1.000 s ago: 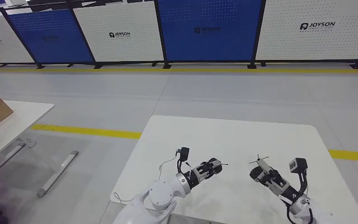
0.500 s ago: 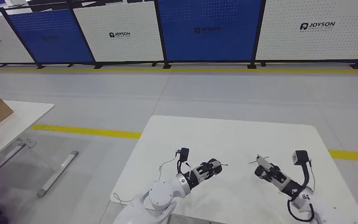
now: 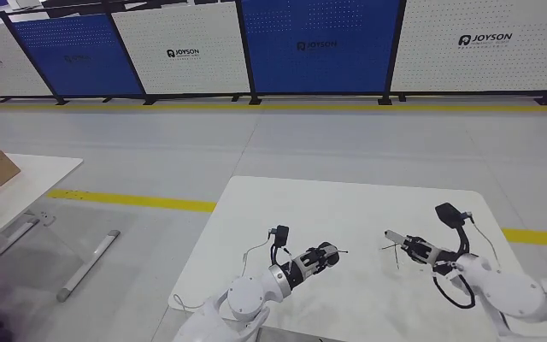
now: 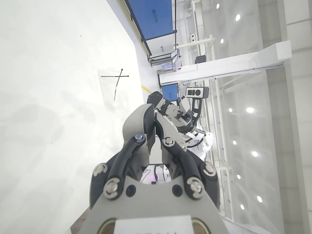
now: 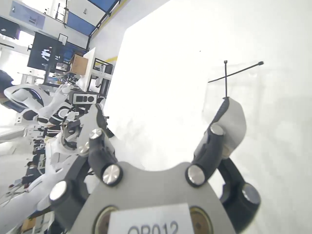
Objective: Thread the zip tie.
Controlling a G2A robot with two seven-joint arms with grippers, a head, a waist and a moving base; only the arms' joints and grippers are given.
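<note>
Two thin black zip ties (image 5: pixel 226 76) lie crossed flat on the table (image 3: pixel 342 197), the wide-open right gripper (image 5: pixel 163 105) just beside them and the closed left gripper (image 4: pixel 152 120) well apart from them, so a grab may catch both.

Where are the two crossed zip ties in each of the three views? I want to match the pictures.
Top view: zip ties on the white table, beside the right gripper.
Left wrist view: zip ties on the table, beyond the left gripper, apart from it.
Right wrist view: zip ties past one fingertip of the open right gripper.
Shared landmark: the yellow floor line beyond the table.
</note>
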